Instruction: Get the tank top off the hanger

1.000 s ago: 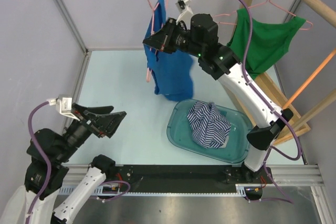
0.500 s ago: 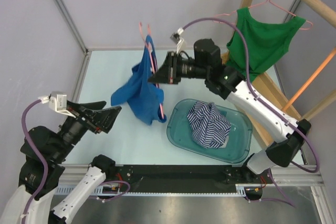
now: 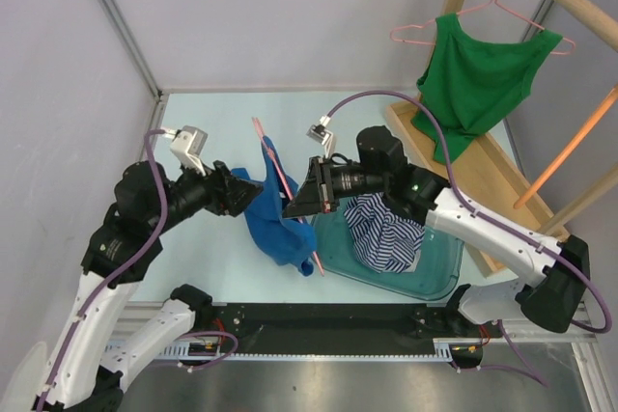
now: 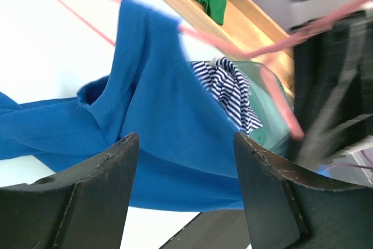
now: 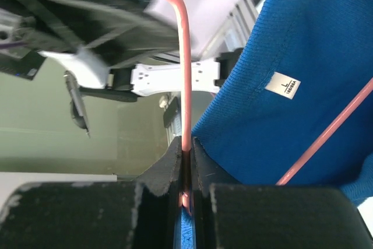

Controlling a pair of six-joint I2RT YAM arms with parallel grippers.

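The blue tank top (image 3: 275, 229) hangs crumpled from a pink wire hanger (image 3: 280, 176), low over the table's middle. My right gripper (image 3: 294, 202) is shut on the hanger's wire; in the right wrist view the pink hanger (image 5: 183, 56) runs straight down between the closed fingers of the right gripper (image 5: 186, 147), with the blue tank top (image 5: 303, 56) and its white label beside them. My left gripper (image 3: 241, 198) is at the top's left edge. In the left wrist view the left gripper (image 4: 185, 138) is open, with the blue tank top (image 4: 169, 144) just beyond its fingertips and the hanger (image 4: 233, 45) above.
A teal basin (image 3: 435, 277) holding a striped garment (image 3: 386, 229) sits just right of the blue top. A green tank top (image 3: 483, 65) hangs on another pink hanger from the wooden rack (image 3: 454, 151) at the back right. Walls close in the left and back.
The right arm swung the hanger and blue top down from the back toward the near middle. The left arm dipped and reached right to the fabric, its jaws narrowing a little.
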